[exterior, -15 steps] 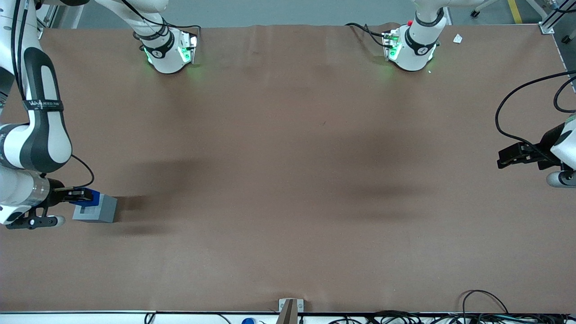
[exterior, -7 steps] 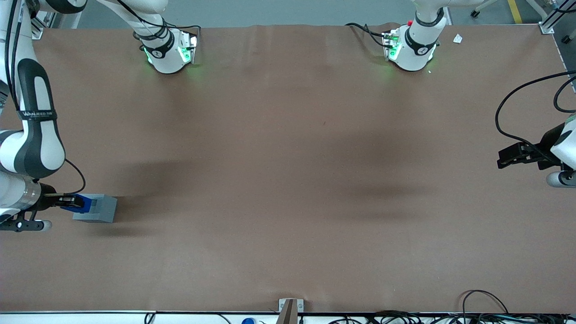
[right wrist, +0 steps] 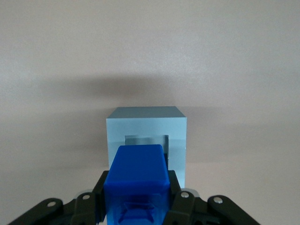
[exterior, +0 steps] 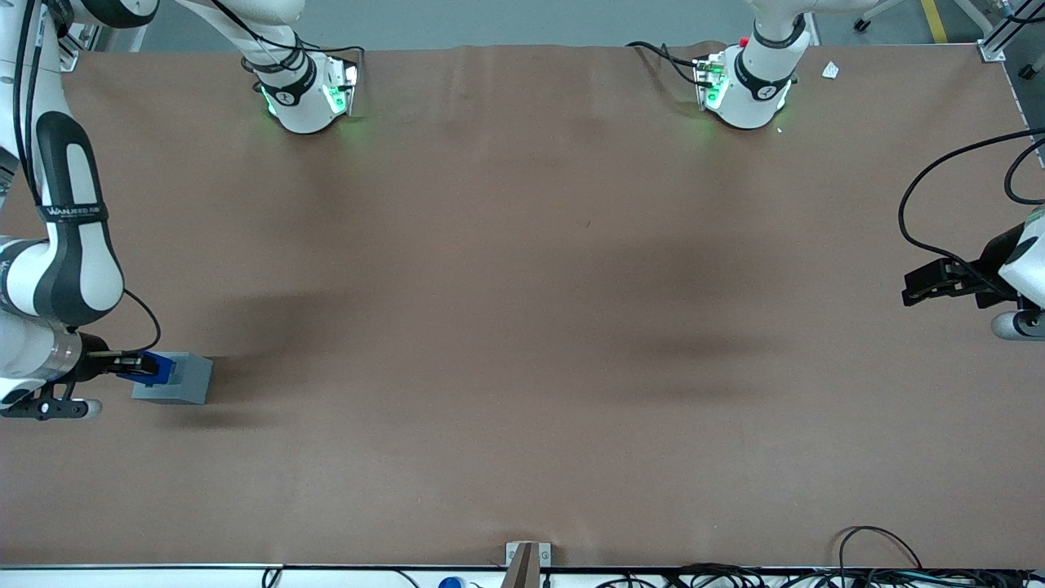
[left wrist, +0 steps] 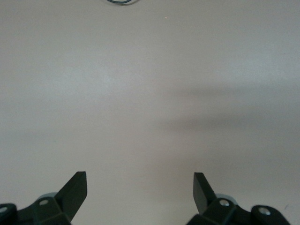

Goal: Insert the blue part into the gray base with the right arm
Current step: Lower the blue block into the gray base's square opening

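The gray base [exterior: 175, 380] stands on the brown table near the working arm's end, its square recess [right wrist: 146, 140] facing up. The blue part [right wrist: 137, 183] is clamped between the black fingers [right wrist: 177, 197] of my right gripper [exterior: 140, 366], which is shut on it. The blue part [exterior: 155, 367] hangs above the base's edge nearest the arm, partly over the recess, and I cannot tell whether it touches the base. The right arm [exterior: 61, 245] reaches down from above the table's end.
Two white arm bases [exterior: 306, 90] [exterior: 747, 86] with green lights stand along the table edge farthest from the front camera. Cables [exterior: 882, 555] lie at the near edge. A small white scrap [exterior: 830, 70] lies near the parked arm's base.
The gripper with the blue part drew back off the base toward the table's end, then edged a little back toward the recess. The base has not moved.
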`<state>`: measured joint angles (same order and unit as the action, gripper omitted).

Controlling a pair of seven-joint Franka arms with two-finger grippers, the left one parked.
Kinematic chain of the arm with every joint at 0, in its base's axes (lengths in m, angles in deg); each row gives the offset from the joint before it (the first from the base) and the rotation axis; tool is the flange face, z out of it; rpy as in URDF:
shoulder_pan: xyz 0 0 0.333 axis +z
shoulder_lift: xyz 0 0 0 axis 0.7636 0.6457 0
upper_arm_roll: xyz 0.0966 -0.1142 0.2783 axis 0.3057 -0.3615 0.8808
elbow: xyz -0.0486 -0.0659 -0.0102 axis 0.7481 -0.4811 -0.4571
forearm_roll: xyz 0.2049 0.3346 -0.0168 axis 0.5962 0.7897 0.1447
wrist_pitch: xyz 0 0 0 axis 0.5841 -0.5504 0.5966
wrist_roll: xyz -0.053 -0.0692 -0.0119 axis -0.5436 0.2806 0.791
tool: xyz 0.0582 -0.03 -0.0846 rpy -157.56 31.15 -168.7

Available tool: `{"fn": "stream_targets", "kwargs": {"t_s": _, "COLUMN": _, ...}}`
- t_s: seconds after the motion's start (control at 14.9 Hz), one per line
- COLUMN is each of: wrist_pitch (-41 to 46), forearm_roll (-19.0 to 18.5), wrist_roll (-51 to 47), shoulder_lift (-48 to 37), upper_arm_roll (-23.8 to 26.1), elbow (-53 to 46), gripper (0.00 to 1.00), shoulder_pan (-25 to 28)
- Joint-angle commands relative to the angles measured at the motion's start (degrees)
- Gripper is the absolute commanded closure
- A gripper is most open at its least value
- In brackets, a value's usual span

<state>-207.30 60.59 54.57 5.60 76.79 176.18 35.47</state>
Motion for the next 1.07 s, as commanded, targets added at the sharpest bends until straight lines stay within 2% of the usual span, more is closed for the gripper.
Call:
{"fn": "stream_targets", "kwargs": {"t_s": 0.0, "wrist_pitch": -0.67, "forearm_roll": -0.91, "wrist_roll": -1.09, "shoulder_lift": 0.15, "upper_arm_roll": 0.92, "elbow": 0.94, "gripper": 0.99, "shoulder_pan": -0.72}}
{"fn": "stream_targets", "kwargs": {"t_s": 1.01, "wrist_pitch": -2.26, "forearm_roll": -0.47, "wrist_roll": -1.71, "shoulder_lift": 1.48, "upper_arm_roll": 0.92, "elbow": 0.41, "gripper": 1.0, "shoulder_pan": -1.77}}
